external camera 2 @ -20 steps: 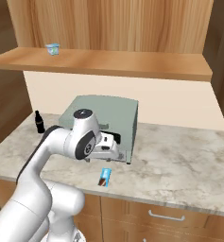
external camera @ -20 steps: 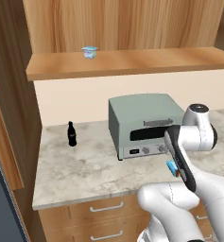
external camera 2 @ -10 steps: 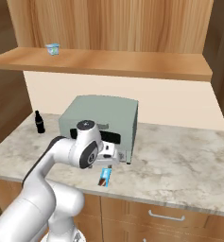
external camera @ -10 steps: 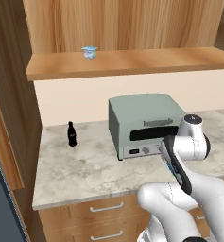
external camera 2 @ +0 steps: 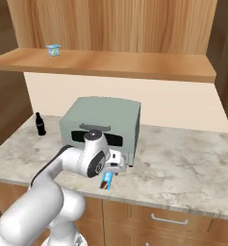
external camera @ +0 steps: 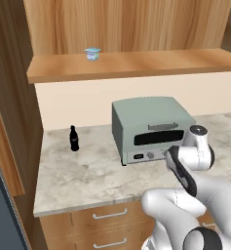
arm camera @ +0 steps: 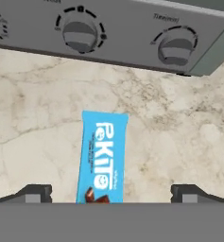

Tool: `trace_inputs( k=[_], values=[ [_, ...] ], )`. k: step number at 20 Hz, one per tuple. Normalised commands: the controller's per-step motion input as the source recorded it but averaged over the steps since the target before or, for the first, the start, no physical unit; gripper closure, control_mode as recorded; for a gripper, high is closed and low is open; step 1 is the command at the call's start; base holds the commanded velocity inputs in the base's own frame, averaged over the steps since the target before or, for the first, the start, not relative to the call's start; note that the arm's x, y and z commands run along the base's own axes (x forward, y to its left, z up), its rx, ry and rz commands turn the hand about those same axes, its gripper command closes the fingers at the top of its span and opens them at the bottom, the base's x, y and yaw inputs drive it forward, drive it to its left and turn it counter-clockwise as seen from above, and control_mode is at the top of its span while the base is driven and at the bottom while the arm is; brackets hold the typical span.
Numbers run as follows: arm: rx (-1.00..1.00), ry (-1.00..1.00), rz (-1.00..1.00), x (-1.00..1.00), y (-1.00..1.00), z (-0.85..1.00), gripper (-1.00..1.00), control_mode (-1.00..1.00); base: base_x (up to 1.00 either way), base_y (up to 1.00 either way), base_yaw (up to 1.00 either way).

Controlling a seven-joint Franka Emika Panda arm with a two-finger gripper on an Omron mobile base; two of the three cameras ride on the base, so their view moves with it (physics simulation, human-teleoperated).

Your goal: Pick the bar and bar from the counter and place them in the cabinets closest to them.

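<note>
Marble counter (arm camera: 179,137): blue bar (arm camera: 103,156) lengthwise toward oven (arm camera: 132,33); end effector (arm camera: 111,193) wide, astride.

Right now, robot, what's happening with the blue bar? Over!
Gripper open, low over counter. Blue bar flat between its fingertips, not gripped yet. Toaster oven close behind; nothing blocking.

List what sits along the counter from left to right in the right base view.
Small black bottle → grey-green toaster oven → blue bar, lying on the counter just in front of the oven's right end.
</note>
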Motion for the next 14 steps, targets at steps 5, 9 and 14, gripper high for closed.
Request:
trace_inputs(
  k=[5, 9, 14],
  values=[
    [0.01, 0.0, 0.0, 0.16, -0.06, -0.42, -1.0, -1.0, 0.0, 0.0, 0.0],
    [0.03, 0.0, 0.0, 0.14, 0.0, -0.45, -1.0, -1.0, 0.0, 0.0, 0.0],
    [0.03, 0.0, 0.0, 0.11, 0.09, -0.41, -1.0, -1.0, 0.0, 0.0, 0.0]
  ],
)
